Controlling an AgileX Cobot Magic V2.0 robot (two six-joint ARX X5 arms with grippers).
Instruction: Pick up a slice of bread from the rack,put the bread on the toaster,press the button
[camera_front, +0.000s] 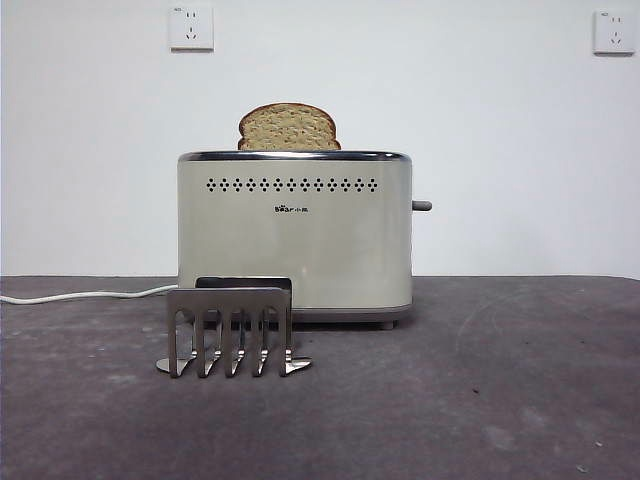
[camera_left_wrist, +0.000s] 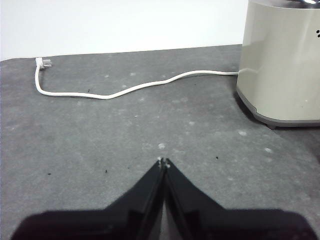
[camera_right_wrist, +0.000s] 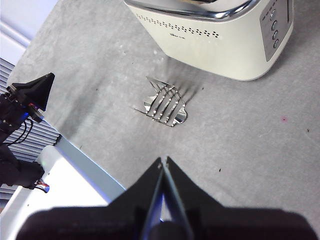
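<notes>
The slice of bread (camera_front: 289, 127) stands upright in the slot of the cream-and-steel toaster (camera_front: 295, 235), its rounded top sticking out above the chrome rim. In front of the toaster stands the metal rack (camera_front: 231, 328), with nothing between its prongs. My left gripper (camera_left_wrist: 163, 162) is shut and empty, low over the table to the left of the toaster (camera_left_wrist: 282, 65). High above the table, my right gripper (camera_right_wrist: 163, 161) is shut and empty, looking down on the rack (camera_right_wrist: 164, 102) and the toaster (camera_right_wrist: 220, 35). Neither arm shows in the front view.
The toaster's lever (camera_front: 422, 206) sticks out on its right side, and round buttons (camera_right_wrist: 274, 30) line that end. A white power cord (camera_left_wrist: 120, 90) runs across the grey table to the left. Two wall sockets (camera_front: 191, 27) sit on the white wall behind.
</notes>
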